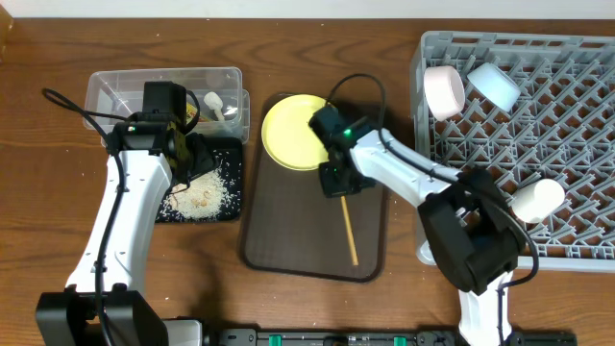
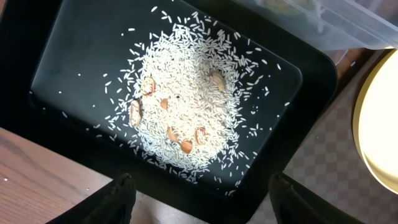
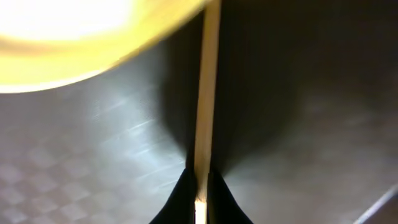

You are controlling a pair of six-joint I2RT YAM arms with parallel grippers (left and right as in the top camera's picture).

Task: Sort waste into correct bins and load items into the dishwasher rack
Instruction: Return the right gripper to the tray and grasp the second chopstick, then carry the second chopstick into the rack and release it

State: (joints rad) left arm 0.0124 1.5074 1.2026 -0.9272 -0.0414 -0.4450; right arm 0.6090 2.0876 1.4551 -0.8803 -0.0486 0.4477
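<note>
A brown wood-grain tabletop (image 1: 58, 58) fills the overhead view, and no more of the room shows than a thin white strip beyond its far edge. A dark brown serving tray (image 1: 288, 240) with a faint chequered texture lies under the right gripper (image 1: 338, 185).

The right gripper is clenched on a thin wooden chopstick (image 3: 208, 93). In the right wrist view its dark fingertips (image 3: 183, 196) pinch the stick from both sides. The chopstick runs from the grip along the serving tray, and I cannot tell whether it is one stick or two held together. Just beyond the fingertips sits a round yellow plate (image 1: 288, 130), resting on the far end of the serving tray.

The left gripper (image 2: 200, 186) hangs released, its fingers wide apart with nothing between them. Below it lies a shallow black rectangular tray (image 2: 62, 50) holding a heap of whitish rice-like scraps (image 2: 186, 106) with a few brown bits (image 2: 135, 112) among them. A clear plastic rectangular tub (image 1: 115, 86) stands just past this gripper, touching the black tray's far edge, with a white spoon (image 1: 215, 102) inside.

Well off to the right gripper's outer side stands a large square grey plastic crate (image 1: 567, 125). On its lattice rest a white bowl (image 1: 444, 90), a light blue bowl (image 1: 495, 85) and a small pale cup (image 1: 536, 200).
</note>
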